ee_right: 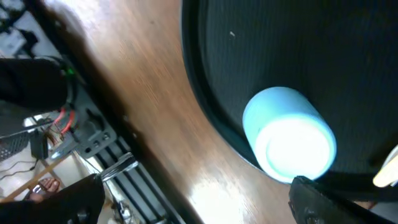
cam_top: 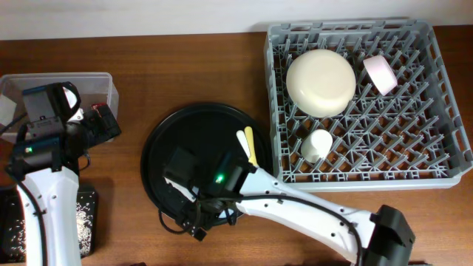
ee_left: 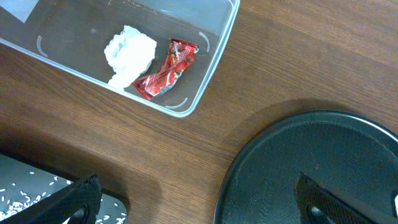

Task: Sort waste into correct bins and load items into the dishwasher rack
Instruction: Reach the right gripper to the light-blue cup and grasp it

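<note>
The grey dishwasher rack (cam_top: 436,159) holds the cream bowl (cam_top: 320,81), the pink bowl (cam_top: 380,74) and the white cup (cam_top: 316,145). The clear tub (ee_left: 214,59) holds the paper wad (ee_left: 129,53) and the red wrapper (ee_left: 166,70). My left gripper (ee_left: 196,205) is open and empty over bare table beside the tub; it also shows in the overhead view (cam_top: 103,122). My right gripper (ee_right: 196,199) is open, with the light blue cup (ee_right: 289,134) just ahead of its fingers on the round black tray's edge. In the overhead view the right gripper (cam_top: 194,218) hides the cup. Pale cutlery (cam_top: 247,145) lies on the round tray.
The round black tray (cam_top: 166,144) sits mid-table, left of the rack. The shallow black tray (cam_top: 83,222) with rice grains (ee_left: 18,198) lies at the front left. The table's front edge is close below the right gripper.
</note>
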You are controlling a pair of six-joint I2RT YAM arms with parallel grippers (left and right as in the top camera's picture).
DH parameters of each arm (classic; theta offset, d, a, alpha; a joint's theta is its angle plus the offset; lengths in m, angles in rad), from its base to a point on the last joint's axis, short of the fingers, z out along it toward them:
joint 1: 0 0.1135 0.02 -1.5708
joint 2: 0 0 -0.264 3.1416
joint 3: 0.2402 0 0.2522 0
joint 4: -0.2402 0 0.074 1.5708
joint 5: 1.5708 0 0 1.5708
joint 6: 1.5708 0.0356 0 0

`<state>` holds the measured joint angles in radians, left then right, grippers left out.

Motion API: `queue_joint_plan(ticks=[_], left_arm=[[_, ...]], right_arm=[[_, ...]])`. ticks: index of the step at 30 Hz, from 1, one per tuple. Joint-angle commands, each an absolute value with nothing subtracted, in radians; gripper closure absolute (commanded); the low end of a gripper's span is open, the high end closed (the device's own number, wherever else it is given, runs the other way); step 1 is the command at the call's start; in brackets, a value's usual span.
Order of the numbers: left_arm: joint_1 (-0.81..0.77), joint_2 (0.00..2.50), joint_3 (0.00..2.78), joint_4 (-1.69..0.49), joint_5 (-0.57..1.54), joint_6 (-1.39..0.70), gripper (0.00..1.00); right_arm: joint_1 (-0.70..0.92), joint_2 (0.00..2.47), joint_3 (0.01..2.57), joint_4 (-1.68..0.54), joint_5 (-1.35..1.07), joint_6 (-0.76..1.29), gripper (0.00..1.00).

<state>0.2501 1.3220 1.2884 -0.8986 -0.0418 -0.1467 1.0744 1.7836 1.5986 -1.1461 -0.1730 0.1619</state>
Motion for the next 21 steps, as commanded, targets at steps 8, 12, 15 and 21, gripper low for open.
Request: queue_joint_plan(ticks=[8, 12, 15, 21], left_arm=[[0.252, 1.314, 1.297, -0.899, -0.042, -0.142, 0.01], [0.252, 1.314, 1.297, -0.899, -0.042, -0.142, 0.01], [0.252, 1.314, 1.297, -0.899, -0.042, -0.142, 0.01], [0.252, 1.314, 1.297, -0.899, -0.042, -0.142, 0.01]], right_arm=[[1.065, 1.822, 1.493, -1.020, 0.064, 0.204, 0.02], [0.984, 1.842, 1.491, -1.016, 0.053, 0.250, 0.01], [0.966, 1.842, 1.490, -1.013, -0.026, 0.252, 0.01], [0.967, 1.843, 1.385, -0.916, -0.033, 0.252, 0.00]])
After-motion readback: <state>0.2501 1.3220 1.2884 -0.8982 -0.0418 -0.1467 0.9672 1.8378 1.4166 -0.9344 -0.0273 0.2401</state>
